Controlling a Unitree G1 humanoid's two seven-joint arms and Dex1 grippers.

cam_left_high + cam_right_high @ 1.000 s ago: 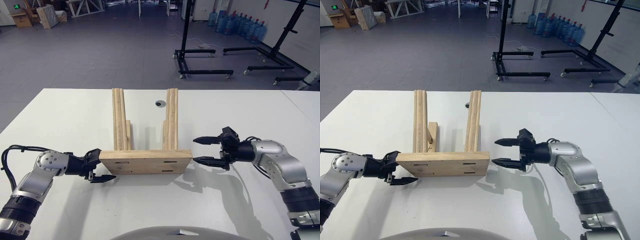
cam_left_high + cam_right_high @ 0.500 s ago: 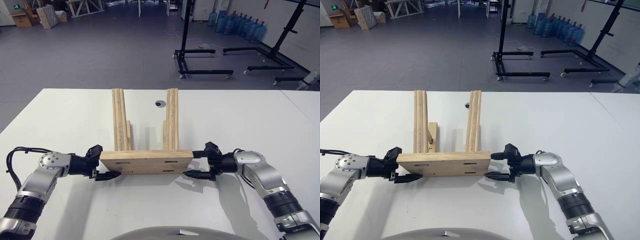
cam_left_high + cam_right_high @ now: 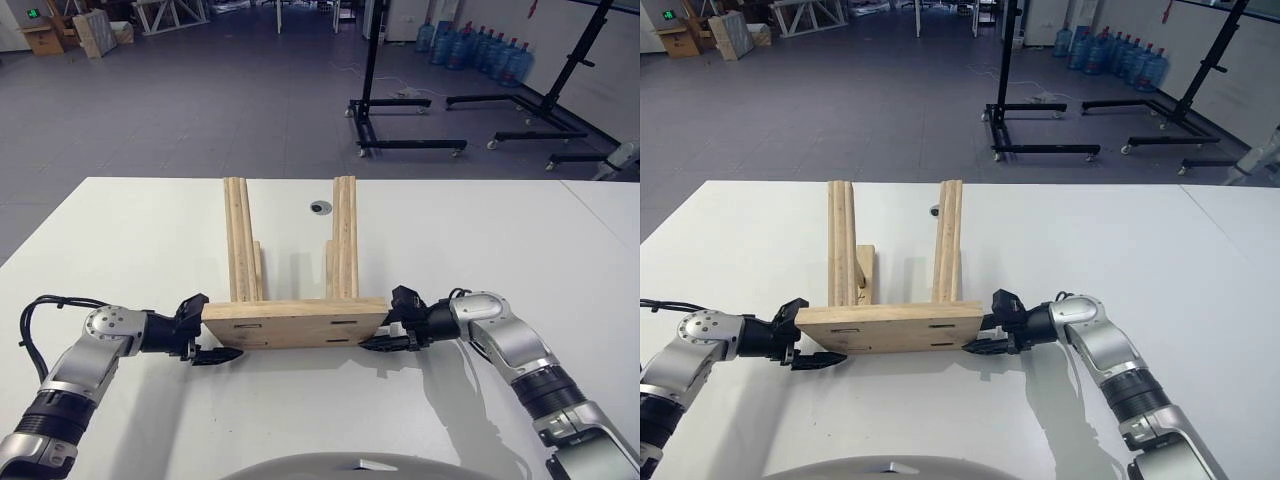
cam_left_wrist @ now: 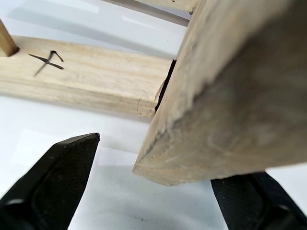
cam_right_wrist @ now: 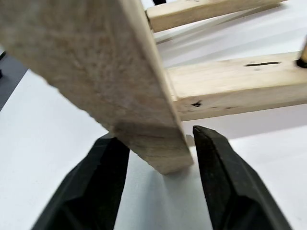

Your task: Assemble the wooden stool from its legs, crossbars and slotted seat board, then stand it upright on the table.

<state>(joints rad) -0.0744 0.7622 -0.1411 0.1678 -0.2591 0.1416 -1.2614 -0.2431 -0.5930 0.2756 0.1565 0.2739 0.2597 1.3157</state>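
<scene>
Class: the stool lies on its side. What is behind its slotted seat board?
Two pairs of legs run away from the seat board across the table, with the lower leg of each pair looking shorter. The board hides where they join it.

1. The seat board (image 3: 293, 322) stands on edge and hides where the legs (image 3: 344, 240) join behind it.
2. In both wrist views the seat board is blurred and cut off by the frame.
3. At the board's left end, one of the left gripper's (image 3: 212, 330) fingers (image 4: 249, 196) is partly hidden behind it.
4. At the board's right end, the right gripper's (image 3: 380, 325) fingers are closing around it.
5. Far beyond the board, a round thing (image 3: 320, 207) is too small to identify.
</scene>
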